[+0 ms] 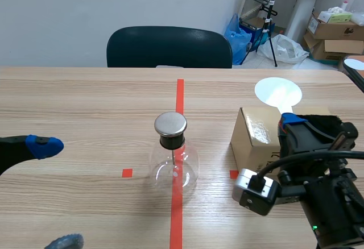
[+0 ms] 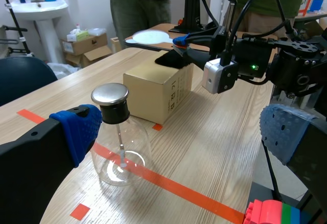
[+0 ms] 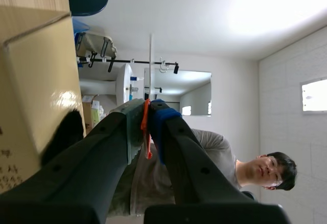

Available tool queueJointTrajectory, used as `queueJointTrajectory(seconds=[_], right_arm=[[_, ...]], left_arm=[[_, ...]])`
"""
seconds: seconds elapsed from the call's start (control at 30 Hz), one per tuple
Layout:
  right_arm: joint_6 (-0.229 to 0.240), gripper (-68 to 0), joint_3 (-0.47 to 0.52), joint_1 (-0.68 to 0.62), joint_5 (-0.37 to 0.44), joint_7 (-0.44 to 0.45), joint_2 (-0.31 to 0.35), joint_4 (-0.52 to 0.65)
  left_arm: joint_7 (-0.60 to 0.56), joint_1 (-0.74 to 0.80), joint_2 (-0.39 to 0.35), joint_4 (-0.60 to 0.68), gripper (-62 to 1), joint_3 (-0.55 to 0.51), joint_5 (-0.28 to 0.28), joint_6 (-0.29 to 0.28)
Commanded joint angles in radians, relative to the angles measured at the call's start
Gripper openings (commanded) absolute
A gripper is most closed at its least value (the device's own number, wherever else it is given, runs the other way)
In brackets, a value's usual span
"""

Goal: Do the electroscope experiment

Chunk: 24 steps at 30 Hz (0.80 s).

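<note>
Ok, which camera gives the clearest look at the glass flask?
The scene view: the glass flask stands whole and unobstructed on the red tape line. The left wrist view shows it closer, but a blue finger pad covers one side. The right wrist view misses it.

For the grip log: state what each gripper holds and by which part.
The right gripper pinches the white disc paddle by its stem; left gripper holds nothing.

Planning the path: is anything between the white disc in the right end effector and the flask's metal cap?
Only the cardboard box, low between them; the white disc in the right end effector is held above its top, so the way to the metal cap looks free.
</note>
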Motion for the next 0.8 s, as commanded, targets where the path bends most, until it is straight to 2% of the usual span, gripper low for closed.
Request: queueJointTrajectory(seconds=[0.0, 0.1, 0.17, 0.2, 0.33, 0.37, 0.4, 0.6, 0.67, 0.77], right_arm=[[-0.048, -66.4, -0.013, 0.023, -0.008, -0.020, 0.020, 0.015], [-0.041, -66.4, -0.060, 0.045, -0.012, -0.054, 0.034, 0.015], [-0.034, -66.4, -0.087, 0.056, -0.015, -0.074, 0.039, 0.015], [-0.033, -66.4, -0.101, 0.063, -0.019, -0.079, 0.043, 0.015], [-0.014, -66.4, -0.150, 0.082, -0.027, -0.109, 0.048, 0.015], [-0.014, -66.4, -0.163, 0.084, -0.028, -0.115, 0.050, 0.015], [-0.014, -66.4, -0.174, 0.087, -0.029, -0.120, 0.050, 0.015], [-0.008, -66.4, -0.235, 0.092, -0.029, -0.133, 0.050, 0.015], [0.013, -66.4, -0.254, 0.092, -0.029, -0.146, 0.050, 0.015], [0.016, -66.4, -0.278, 0.092, -0.029, -0.156, 0.050, 0.014]], left_arm=[[0.003, -0.003, 0.023, 0.006, 1.4, -0.003, -0.012, 0.005], [0.050, -0.010, 0.044, 0.005, 1.4, -0.001, -0.012, 0.020], [0.122, -0.037, 0.062, 0.001, 1.4, 0.011, -0.011, 0.020], [0.171, -0.059, 0.072, -0.006, -6.3, 0.021, -0.012, 0.020], [0.381, -0.191, 0.119, -0.068, -46.0, 0.098, -0.012, 0.020], [0.419, -0.232, 0.131, -0.094, -53.9, 0.128, -0.011, 0.019], [0.446, -0.271, 0.142, -0.123, -59.2, 0.160, -0.008, 0.019], [0.454, -0.517, 0.230, -0.366, -58.7, 0.335, 0.029, 0.021], [0.453, -0.582, 0.265, -0.447, -58.7, 0.372, 0.029, 0.024], [0.453, -0.657, 0.314, -0.556, -58.7, 0.404, 0.029, 0.071]])
